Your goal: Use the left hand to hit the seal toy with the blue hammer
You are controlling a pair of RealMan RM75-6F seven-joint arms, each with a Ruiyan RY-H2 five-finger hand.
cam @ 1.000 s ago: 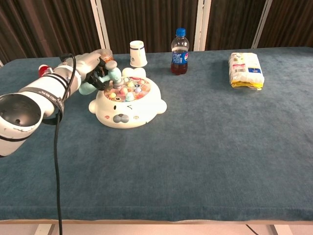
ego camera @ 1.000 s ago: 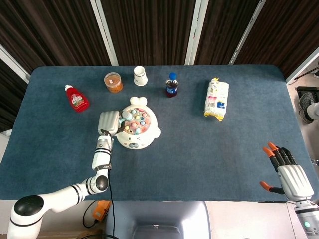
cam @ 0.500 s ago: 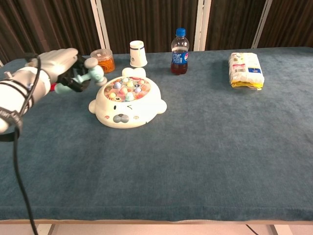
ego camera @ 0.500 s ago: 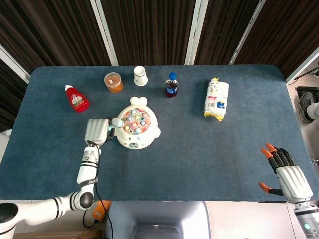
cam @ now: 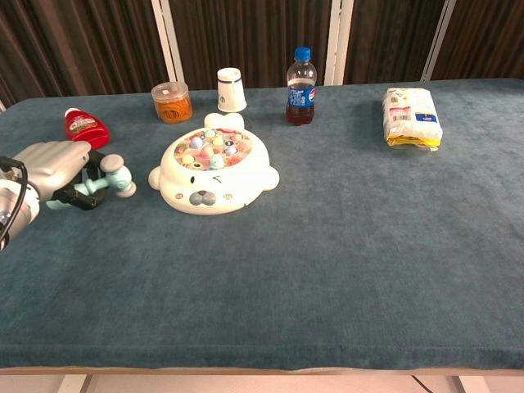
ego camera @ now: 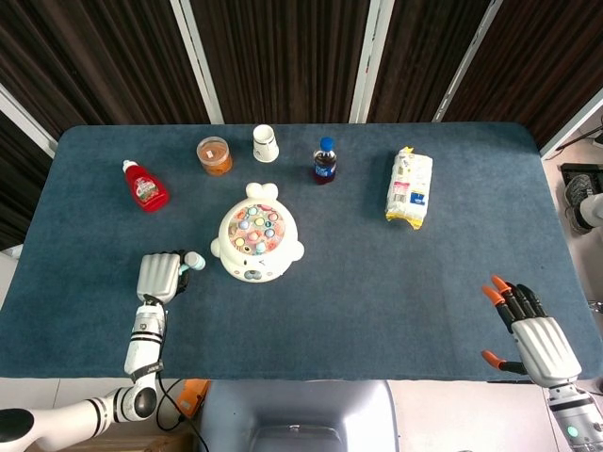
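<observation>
My left hand [cam: 51,168] fingers wrapped round blue hammer [cam: 105,178], head pointing toward toy | seal toy [cam: 213,173] on table, just right of hammer, apart | right hand [ego camera: 535,337] fingers spread, holding nothing, well away.

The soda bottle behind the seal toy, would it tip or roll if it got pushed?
The bottle is tall and narrow on a small base, so a push near its blue cap would probably tip it. Being round, it would likely roll once down. It looks only partly full of dark drink, so it is probably fairly light.
</observation>
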